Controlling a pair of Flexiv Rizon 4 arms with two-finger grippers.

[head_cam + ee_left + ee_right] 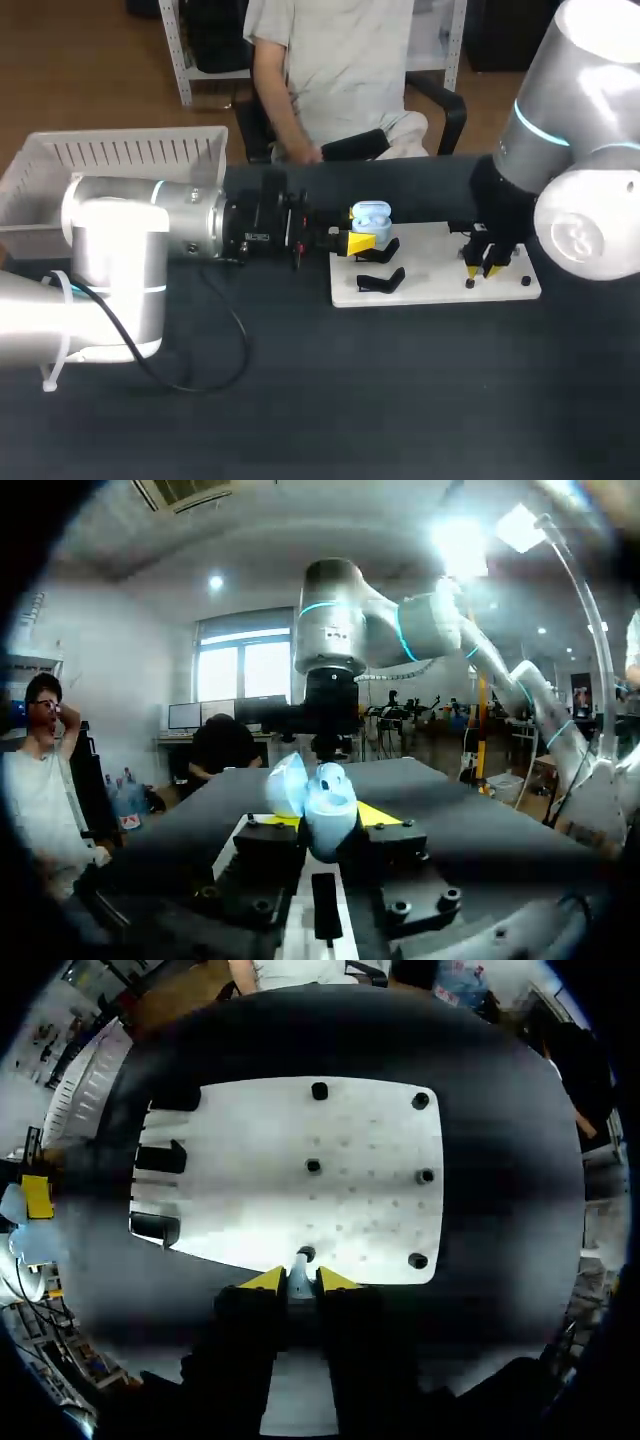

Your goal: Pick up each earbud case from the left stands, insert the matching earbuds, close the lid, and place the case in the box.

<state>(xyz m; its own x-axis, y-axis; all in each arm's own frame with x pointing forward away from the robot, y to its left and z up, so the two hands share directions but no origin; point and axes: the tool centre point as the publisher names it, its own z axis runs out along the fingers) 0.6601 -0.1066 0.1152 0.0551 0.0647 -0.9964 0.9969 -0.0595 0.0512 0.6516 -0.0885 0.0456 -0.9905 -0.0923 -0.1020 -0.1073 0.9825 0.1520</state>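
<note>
Nearest is my bulky silver left arm (120, 250), lying across the dark table (400, 400) towards the flat white board (440, 290) that serves as the mark for everything else. At the board's left edge the left gripper (352, 243) is clamped from both sides on the pale blue earbud case (370, 214), which is upright and clear of its rest with the lid swung open. Just beside it, on the left part of the board, the black case stands (382, 281) that show are bare (one may be hidden behind the gripper). Across the right part of the board sit small black pegs (313, 1165), well apart from one another. Over the board's near right edge hangs the right gripper (482, 268), drawn narrow on a small pale earbud (298, 1280) pinched between its yellow tips, with one peg just ahead. Farther off, well to the left of the board and at the table's back corner, stands the white slatted plastic box (130, 150); its inside is partly hidden, so I cannot tell what it holds. By my reading this case is lifted and opened, and the loading is in hand. Seating the second earbud, shutting the lid and boxing the case remain.
</note>
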